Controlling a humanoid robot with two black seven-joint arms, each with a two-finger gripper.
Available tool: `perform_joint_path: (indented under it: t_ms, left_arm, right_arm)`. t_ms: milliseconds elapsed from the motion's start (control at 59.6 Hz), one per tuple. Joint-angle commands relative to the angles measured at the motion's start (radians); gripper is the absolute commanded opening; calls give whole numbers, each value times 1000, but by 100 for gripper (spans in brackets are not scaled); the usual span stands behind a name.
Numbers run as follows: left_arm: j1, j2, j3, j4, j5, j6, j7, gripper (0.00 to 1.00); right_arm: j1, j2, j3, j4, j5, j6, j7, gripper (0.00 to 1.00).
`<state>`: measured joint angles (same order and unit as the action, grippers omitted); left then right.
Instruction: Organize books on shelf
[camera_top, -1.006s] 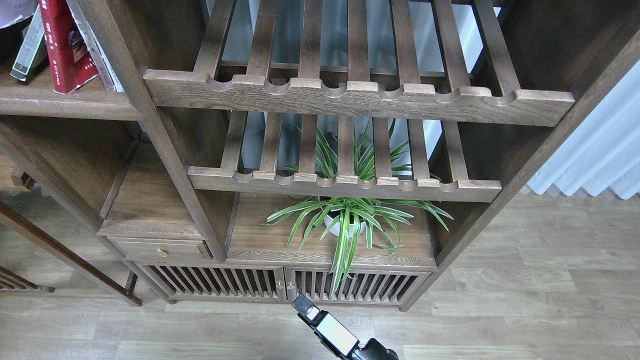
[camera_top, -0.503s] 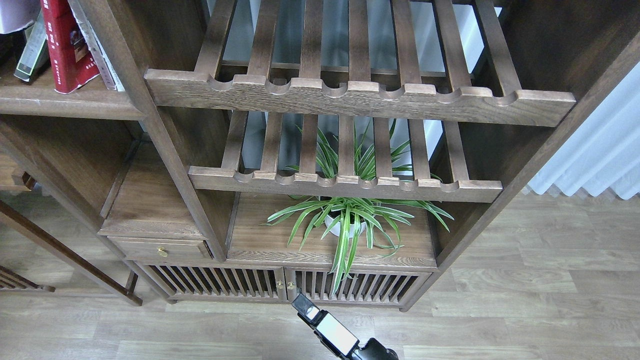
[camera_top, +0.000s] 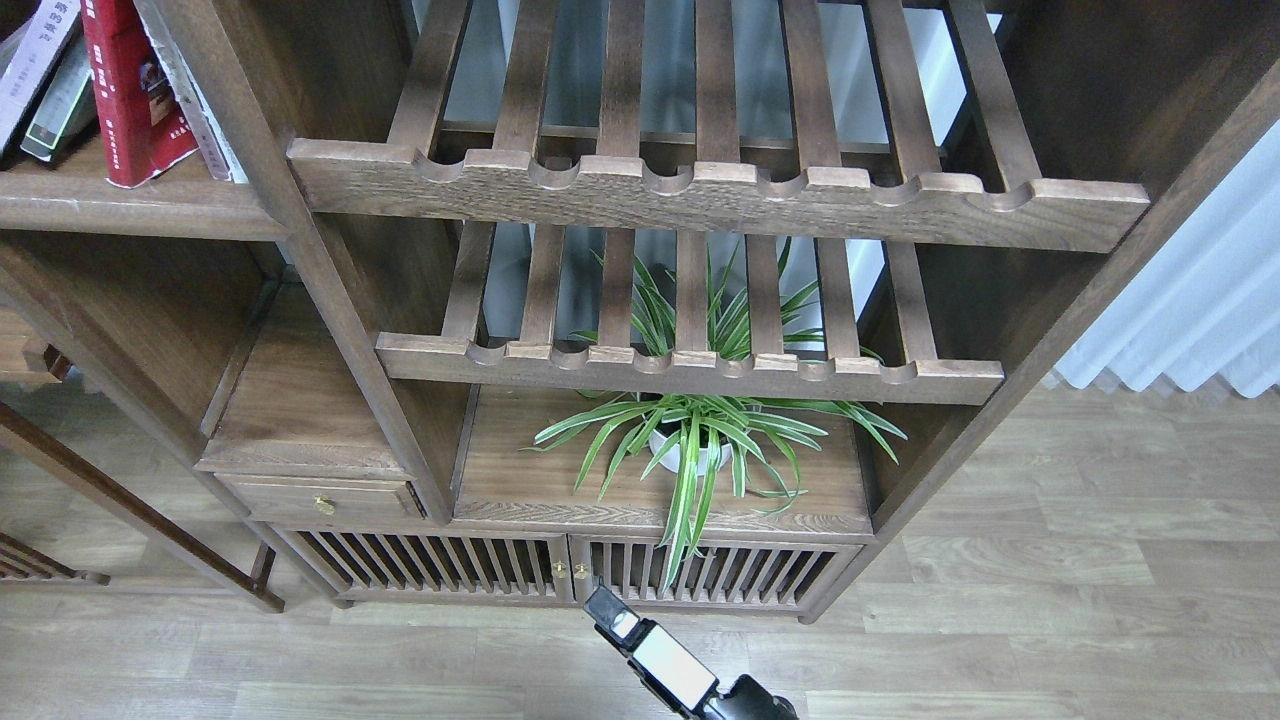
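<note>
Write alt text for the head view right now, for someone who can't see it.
Books lean on a dark wooden shelf at top left: a red book, a grey-black book and a cream-white book beside it. A spider plant sits under two slatted racks. One arm's gripper shows at the bottom edge, near the floor; its jaws can't be made out.

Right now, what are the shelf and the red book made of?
The shelf looks like solid wood with a dark brown stain: grain lines show on its rounded front edge. The red book seems paper with a slightly glossy printed cover, probably a paperback.
</note>
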<state>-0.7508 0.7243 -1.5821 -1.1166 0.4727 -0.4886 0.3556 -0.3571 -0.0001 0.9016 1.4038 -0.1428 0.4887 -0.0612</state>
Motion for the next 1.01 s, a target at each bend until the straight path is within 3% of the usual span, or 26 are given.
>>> perform_joint_path:
  t_ms: [0, 386, 989]
  left_arm:
    - [142, 1, -91, -83, -6, 0, -4, 60]
    - [428, -28, -139, -201, -143, 0, -6, 62]
    - [637, -226, -121, -276, -157, 0, 0, 63]
  right_arm:
    - [6, 0, 0, 0, 0, 0, 1, 100]
    - [35, 0, 25, 0, -1, 0, 0, 100]
    - [113, 0, 85, -6, 2, 0, 3, 100]
